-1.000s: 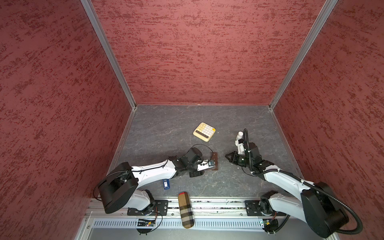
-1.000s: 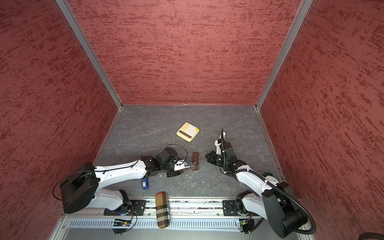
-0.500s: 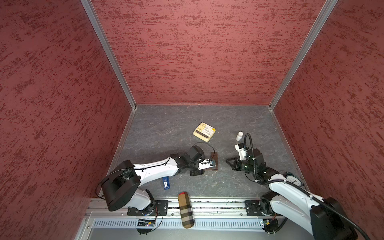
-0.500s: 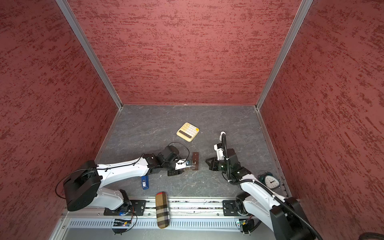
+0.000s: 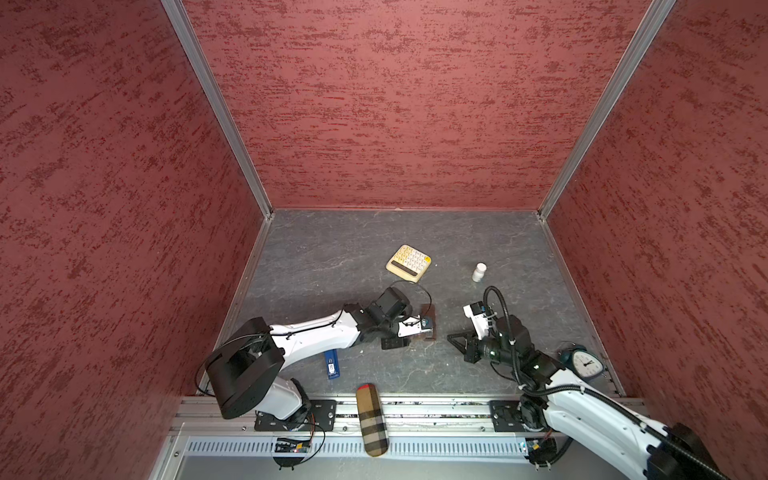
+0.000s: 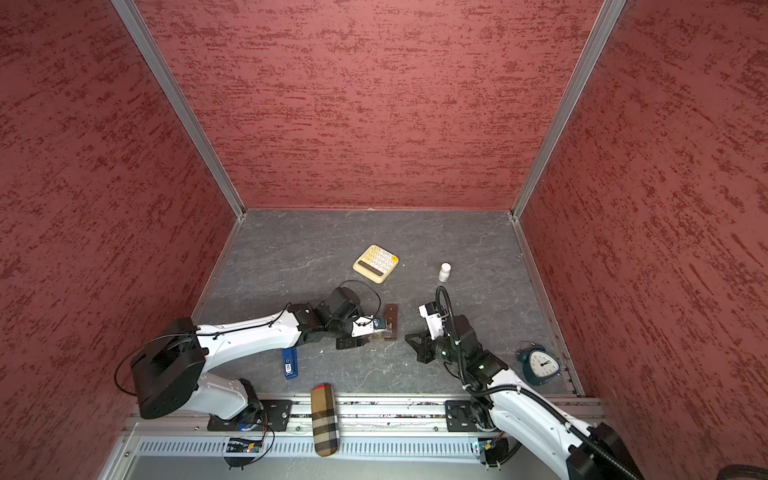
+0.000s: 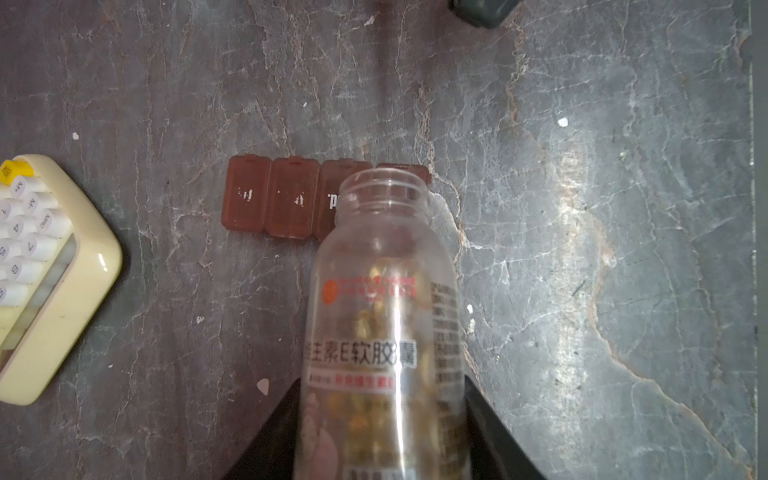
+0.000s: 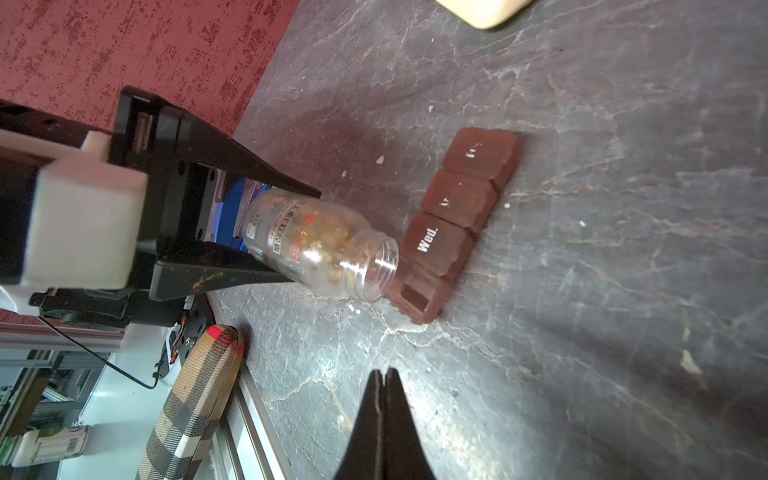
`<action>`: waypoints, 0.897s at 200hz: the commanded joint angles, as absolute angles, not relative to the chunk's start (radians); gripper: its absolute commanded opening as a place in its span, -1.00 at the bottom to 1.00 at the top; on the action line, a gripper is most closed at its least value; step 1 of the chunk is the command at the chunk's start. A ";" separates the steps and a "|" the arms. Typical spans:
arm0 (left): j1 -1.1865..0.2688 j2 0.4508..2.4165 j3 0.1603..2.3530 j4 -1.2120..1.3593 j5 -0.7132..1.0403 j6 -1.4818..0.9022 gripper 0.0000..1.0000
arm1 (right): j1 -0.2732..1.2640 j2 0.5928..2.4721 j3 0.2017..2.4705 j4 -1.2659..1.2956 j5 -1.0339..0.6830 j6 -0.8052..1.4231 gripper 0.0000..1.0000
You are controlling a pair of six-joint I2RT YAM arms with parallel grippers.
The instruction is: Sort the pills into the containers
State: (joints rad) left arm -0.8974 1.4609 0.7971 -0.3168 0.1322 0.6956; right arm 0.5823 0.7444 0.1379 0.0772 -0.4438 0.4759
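With my right gripper (image 5: pixel 452 337), fingers shut and empty, now pulled back to the lower right, my left gripper (image 8: pixel 305 237) still clamps the bottle (image 8: pixel 316 245) of pills (image 8: pixel 328 232), mouth at the open end of the containers (image 8: pixel 453 203) mid-frame, so I reckon pouring is clear.

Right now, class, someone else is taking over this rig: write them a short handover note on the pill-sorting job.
Left gripper: shut on the clear bottle, which is uncapped and tipped with its mouth at the end compartment of the brown pill box.
Right gripper: shut, empty, apart from the box.
Pills: yellow capsules; all that can be seen are inside the bottle.
Done: the end compartment appears open; the other three lids are shut.
Left: pour into it, then open and fill the rest. Whether any pill has landed cannot be seen.
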 commanded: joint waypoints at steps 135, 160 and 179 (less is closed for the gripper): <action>-0.888 1.491 0.843 -0.340 0.160 0.711 -1.00 | 0.823 0.882 0.137 0.206 -0.204 0.390 -1.00; -0.890 1.498 0.846 -0.342 0.161 0.712 -1.00 | 0.838 0.891 0.130 0.225 -0.172 0.390 -1.00; -0.890 1.503 0.852 -0.343 0.162 0.715 -1.00 | 0.848 0.900 0.131 0.225 -0.154 0.392 -1.00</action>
